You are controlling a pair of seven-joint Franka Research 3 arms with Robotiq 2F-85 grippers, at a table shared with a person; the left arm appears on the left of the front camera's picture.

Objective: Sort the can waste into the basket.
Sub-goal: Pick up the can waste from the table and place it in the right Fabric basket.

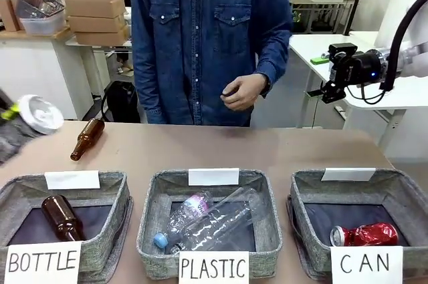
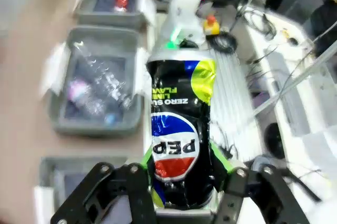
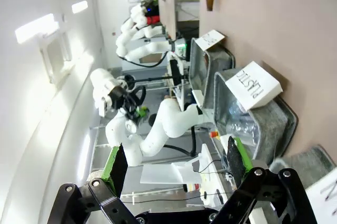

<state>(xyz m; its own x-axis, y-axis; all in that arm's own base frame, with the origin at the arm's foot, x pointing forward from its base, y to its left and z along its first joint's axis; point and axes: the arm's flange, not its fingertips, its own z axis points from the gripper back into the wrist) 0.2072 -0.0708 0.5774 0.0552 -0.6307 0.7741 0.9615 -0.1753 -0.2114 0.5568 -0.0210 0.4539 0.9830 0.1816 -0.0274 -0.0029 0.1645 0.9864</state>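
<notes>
My left gripper (image 2: 183,166) clamps the dented black cola can (image 2: 179,103). The grey fabric CAN basket (image 2: 108,20) lies farthest ahead of it, past the plastics basket (image 2: 89,125); I should grip firmly, then release low. Right gripper (image 3: 175,161) gapes, empty.

Robotics lab: white workbenches (image 1: 317,47), stacked cardboard boxes (image 1: 95,9) (plastic tub (image 1: 40,18) alongside)

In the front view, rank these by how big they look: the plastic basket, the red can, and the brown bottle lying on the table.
1. PLASTIC basket, clearly largest.
2. red can.
3. brown bottle on the table looks slightly smaller, but it lies farther from the camera, so that order is unsure.
</notes>
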